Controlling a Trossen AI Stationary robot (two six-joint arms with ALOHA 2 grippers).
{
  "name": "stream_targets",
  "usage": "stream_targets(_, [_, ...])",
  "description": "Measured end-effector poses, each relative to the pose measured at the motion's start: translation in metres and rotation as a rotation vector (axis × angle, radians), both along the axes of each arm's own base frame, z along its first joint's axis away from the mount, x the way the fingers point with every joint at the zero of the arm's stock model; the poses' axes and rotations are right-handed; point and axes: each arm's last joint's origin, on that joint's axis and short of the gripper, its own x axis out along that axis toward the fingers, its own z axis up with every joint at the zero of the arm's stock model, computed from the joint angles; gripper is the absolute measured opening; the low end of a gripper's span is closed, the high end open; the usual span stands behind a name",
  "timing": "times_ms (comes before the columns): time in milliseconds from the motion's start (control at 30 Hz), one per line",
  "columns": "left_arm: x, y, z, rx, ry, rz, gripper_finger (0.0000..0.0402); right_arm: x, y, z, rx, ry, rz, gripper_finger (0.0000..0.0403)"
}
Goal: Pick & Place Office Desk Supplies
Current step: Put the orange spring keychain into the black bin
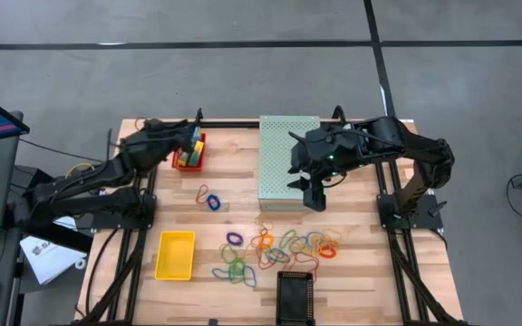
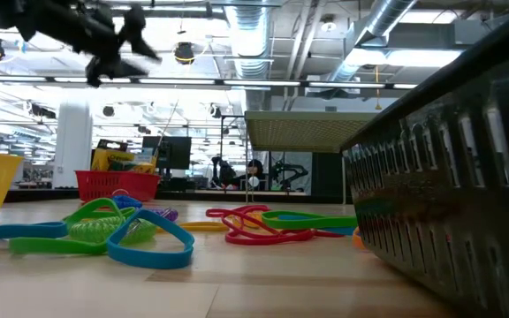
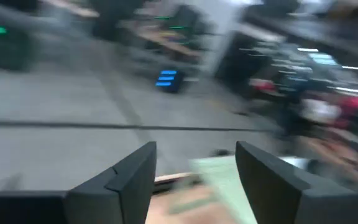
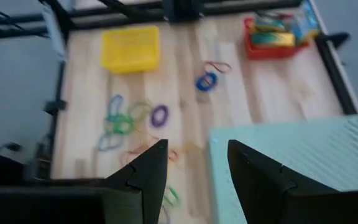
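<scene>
Many rubber-band loops (image 1: 279, 246) in several colours lie on the wooden table toward its near edge, and they show in the low view (image 2: 122, 231). A blue and a red loop (image 1: 211, 197) lie apart toward the middle. Yellow-and-green crayon boxes (image 1: 188, 154) sit in a small red basket (image 1: 199, 163) at the far left, also seen in the right wrist view (image 4: 272, 37). My left gripper (image 1: 193, 136) is open and empty above the red basket's far side (image 3: 194, 149). My right gripper (image 1: 314, 192) is open and empty above the near edge of the pale green perforated box (image 1: 288, 158).
A yellow basket (image 1: 175, 255) stands at the near left. A black perforated tray (image 1: 295, 297) stands at the near edge and fills the right of the low view (image 2: 449, 177). Bare wood lies between the red basket and the yellow basket.
</scene>
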Motion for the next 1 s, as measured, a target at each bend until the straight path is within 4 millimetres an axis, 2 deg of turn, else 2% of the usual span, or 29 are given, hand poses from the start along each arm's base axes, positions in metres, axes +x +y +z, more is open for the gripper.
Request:
stream_targets(167, [0.005,-0.011,0.017,0.021,-0.065,-0.419,0.0182,-0.003,0.002,-0.004,-0.013,0.051,0.002,0.0164])
stream_targets(267, [0.008,-0.019,0.022,-0.018,-0.106,-0.632,0.0167,-0.001,0.005,-0.014,-0.021,0.102,0.024,0.0164])
stream_targets(400, [0.011,-0.03,0.031,-0.031,-0.199,-0.775,0.016,0.005,0.009,-0.035,0.055,0.195,0.09,0.0164])
stream_targets(567, [0.009,-0.048,0.056,0.093,-0.417,-0.906,0.0166,0.013,0.02,-0.076,0.124,0.364,0.166,0.0164])
stream_targets(667, [0.004,-0.057,0.069,0.173,-0.555,-0.974,0.0168,0.01,0.028,-0.101,0.177,0.453,0.196,0.0164])
stream_targets(833, [-0.004,-0.071,0.086,0.239,-0.696,-1.051,0.0163,-0.011,0.042,-0.136,0.309,0.469,0.152,0.0164])
stream_targets(1000, [-0.003,-0.083,0.112,0.32,-0.71,-1.103,0.0154,-0.048,0.06,-0.158,0.497,0.39,0.014,0.0164])
